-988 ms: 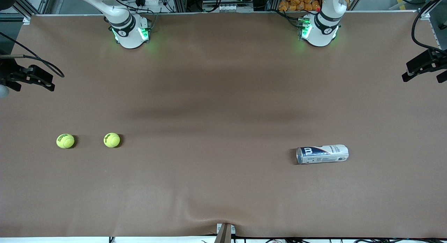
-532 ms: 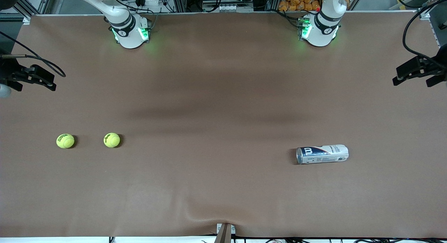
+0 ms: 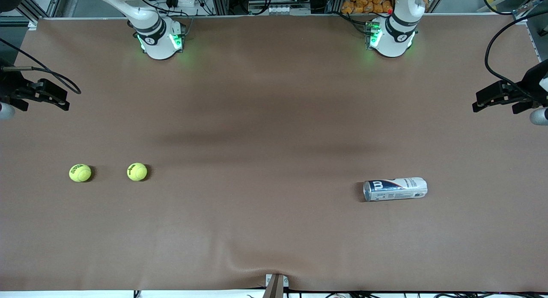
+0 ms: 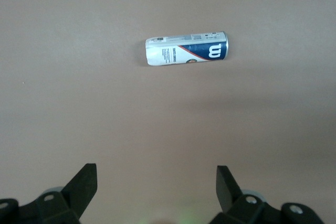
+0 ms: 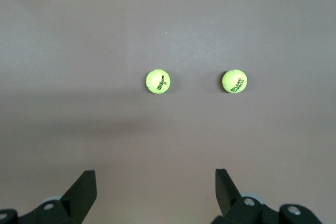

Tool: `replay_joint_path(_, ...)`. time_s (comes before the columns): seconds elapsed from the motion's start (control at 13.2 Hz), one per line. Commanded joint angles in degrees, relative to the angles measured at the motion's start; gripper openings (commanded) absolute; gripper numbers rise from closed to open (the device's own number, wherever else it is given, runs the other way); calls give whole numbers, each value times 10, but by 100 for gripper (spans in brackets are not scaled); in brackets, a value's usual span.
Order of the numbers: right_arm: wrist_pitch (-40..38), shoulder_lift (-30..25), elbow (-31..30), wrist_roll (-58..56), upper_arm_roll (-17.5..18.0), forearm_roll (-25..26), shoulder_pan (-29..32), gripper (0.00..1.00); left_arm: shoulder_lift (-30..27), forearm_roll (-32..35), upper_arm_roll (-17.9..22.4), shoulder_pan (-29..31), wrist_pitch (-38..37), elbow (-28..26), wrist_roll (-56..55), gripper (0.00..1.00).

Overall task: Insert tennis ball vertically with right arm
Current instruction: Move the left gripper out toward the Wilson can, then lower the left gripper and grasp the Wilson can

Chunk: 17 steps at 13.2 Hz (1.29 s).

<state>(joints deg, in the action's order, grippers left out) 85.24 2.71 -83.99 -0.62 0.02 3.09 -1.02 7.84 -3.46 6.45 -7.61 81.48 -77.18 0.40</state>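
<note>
Two tennis balls (image 3: 137, 171) lie near the right arm's end; a ball can (image 3: 395, 189) lies on its side. Both the right gripper (image 5: 155, 195) and left gripper (image 4: 156, 190) hover open-jawed. The can probably needs standing upright first.

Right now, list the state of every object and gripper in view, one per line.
White and blue tennis ball can: lying on its side on the brown table, toward the left arm's end.
Yellow-green tennis ball marked Wilson: resting on the table, loose.
Second yellow-green tennis ball: resting beside it, apart, nearer the table's end.
Right gripper: open, empty, above the balls.
Left gripper: open, empty, above the table near the can.
</note>
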Motion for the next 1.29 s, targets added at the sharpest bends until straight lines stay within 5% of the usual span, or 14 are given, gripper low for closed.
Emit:
replay_joint_path(0.0, -3, -3, -4, 5, 3, -1, 2, 100, 17, 10, -11, -2, -9, -2, 12, 100)
replay_joint_path(0.68, -3, -4, -5, 5, 4, -1, 2, 100, 145, 135, -28, -44, 31, 1, 127, 100)
replay_joint_path(1.22, -17, -4, -5, 6, 2, -1, 7, 100, 270, 180, -34, -64, 175, 0, 319, 100)
